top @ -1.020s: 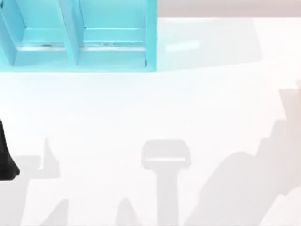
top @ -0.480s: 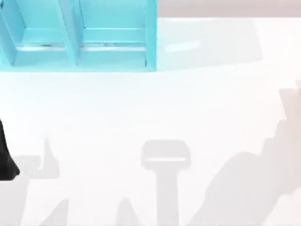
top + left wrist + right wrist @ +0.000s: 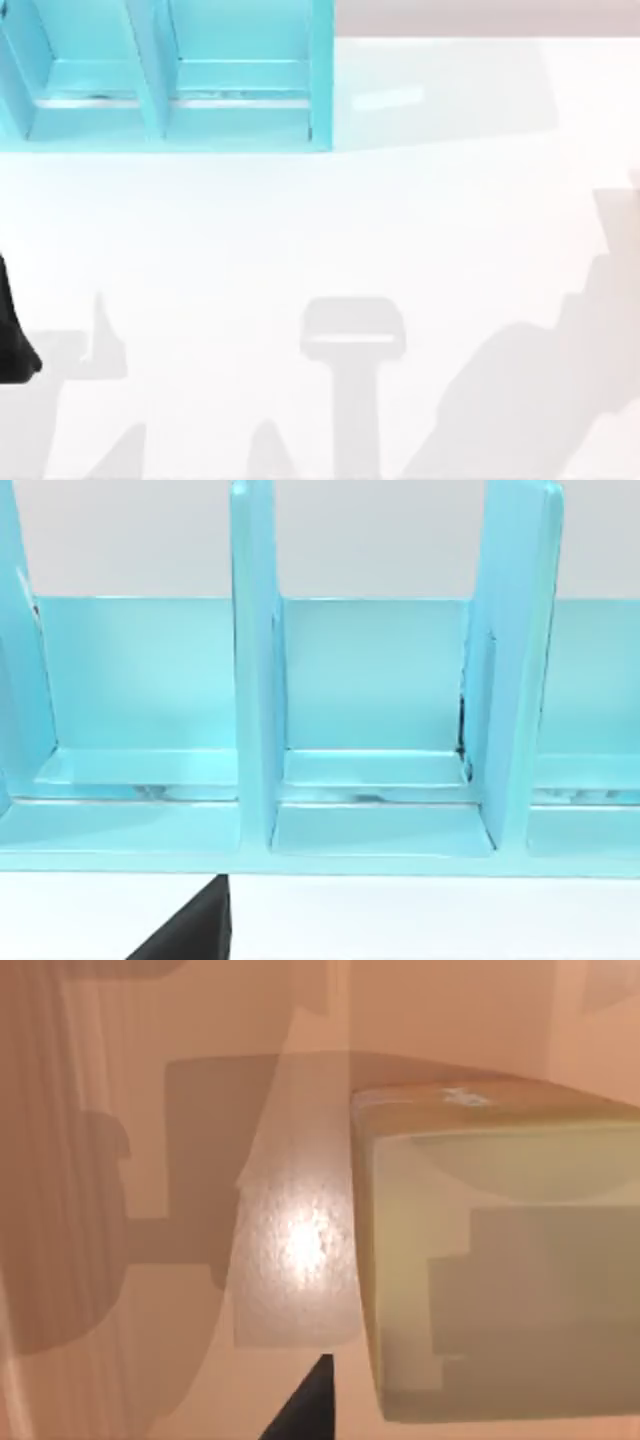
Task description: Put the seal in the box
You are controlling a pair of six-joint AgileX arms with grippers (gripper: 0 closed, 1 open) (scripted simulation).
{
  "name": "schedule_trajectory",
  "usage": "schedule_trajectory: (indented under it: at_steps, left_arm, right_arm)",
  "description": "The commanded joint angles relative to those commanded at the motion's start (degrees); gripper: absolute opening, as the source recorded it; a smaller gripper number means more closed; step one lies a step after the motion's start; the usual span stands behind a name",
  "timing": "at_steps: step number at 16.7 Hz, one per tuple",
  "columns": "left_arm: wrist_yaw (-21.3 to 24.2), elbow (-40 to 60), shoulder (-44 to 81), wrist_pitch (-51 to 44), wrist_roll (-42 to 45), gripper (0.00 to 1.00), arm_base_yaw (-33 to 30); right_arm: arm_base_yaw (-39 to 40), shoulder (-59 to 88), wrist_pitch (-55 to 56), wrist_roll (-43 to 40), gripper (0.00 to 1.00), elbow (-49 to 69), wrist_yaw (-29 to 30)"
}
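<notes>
Seal, a pale tan cardboard-like block (image 3: pixel 500 1260), we found close before our right gripper (image 3: pixel 305 1405), whose grip we could not tell; the teal compartmented box (image 3: pixel 170 80) stood at eleven o'clock, left arm (image 3: pixel 15 340) idle at nine.

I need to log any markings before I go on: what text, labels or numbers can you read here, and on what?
No text can be read.
Block in the right wrist view: whitish marks on its upper face, too blurred to read.
Blue box, top view's left, far side: no lettering; dark specks along its inner ledges are not writing.
White table: shadows, no signs.
</notes>
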Motion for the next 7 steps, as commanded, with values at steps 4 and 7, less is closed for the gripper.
schedule_trajectory:
  at_steps: [4,7]
  left_arm:
    - [0.0,0.0,0.0,0.0,0.0,1.0,0.0]
    - [0.0,0.0,0.0,0.0,0.0,1.0,0.0]
  right_arm:
    - [0.0,0.0,0.0,0.0,1.0,0.0,0.0]
    - [0.0,0.0,0.0,0.0,1.0,0.0,0.0]
